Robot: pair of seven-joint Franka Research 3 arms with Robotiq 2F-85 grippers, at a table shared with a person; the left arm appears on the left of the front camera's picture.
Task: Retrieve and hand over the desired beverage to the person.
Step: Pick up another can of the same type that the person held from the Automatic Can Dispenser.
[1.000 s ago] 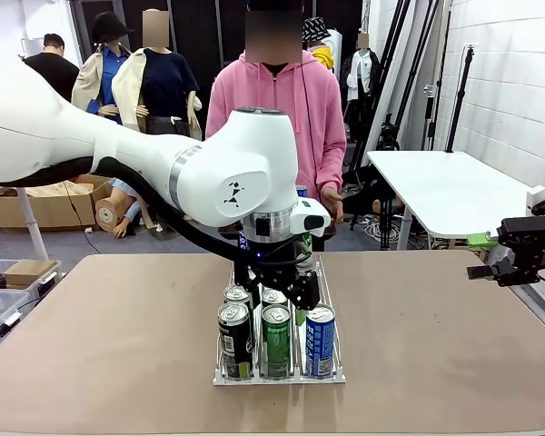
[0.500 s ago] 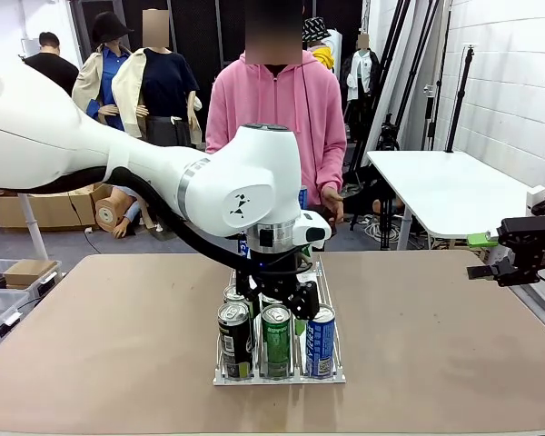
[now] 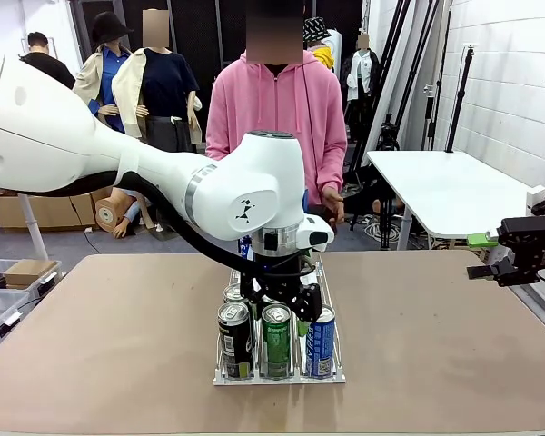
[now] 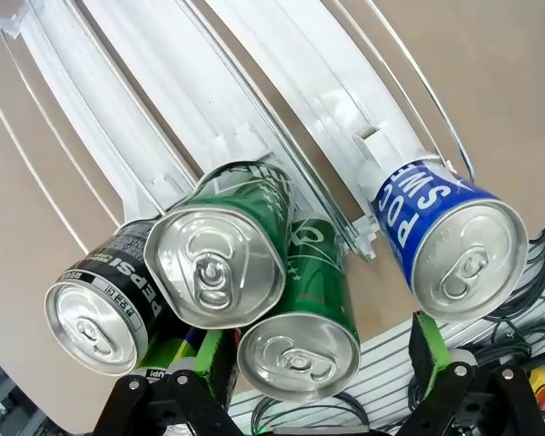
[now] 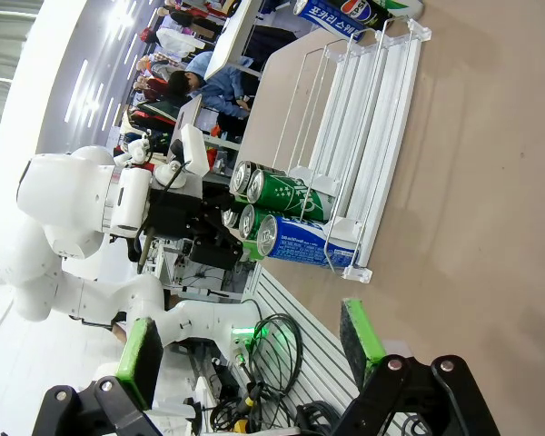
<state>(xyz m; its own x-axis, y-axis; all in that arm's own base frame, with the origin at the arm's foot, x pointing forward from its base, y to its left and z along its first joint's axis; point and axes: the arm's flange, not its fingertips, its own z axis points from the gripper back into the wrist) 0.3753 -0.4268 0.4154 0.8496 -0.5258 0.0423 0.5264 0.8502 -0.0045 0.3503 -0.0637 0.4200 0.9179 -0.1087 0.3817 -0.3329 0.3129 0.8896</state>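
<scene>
Presently the left gripper (image 4: 320,345) hovered directly above the front of the wire rack (image 3: 331,372), jaws spread wide and holding nothing. The right gripper (image 5: 250,343) waited at the table's (image 3: 118,345) right edge, also wide and empty.

The beverages stood packed at the rack's near end: two black cans one behind the other, two green cans (image 4: 222,263) touching each other, and a blue can (image 4: 463,254) in the adjoining lane. The frames did not settle which can was wanted.

Probable faults from this position:
- A finger could land on a can lid instead of entering a gap, because the cans stood so close.
- The jaws could enclose two cans, or tip a neighbour.
- A tilted lift could catch the rack's wire rails and drag the rack.

The person (image 3: 272,109) stood at the far side, no can yet delivered.
</scene>
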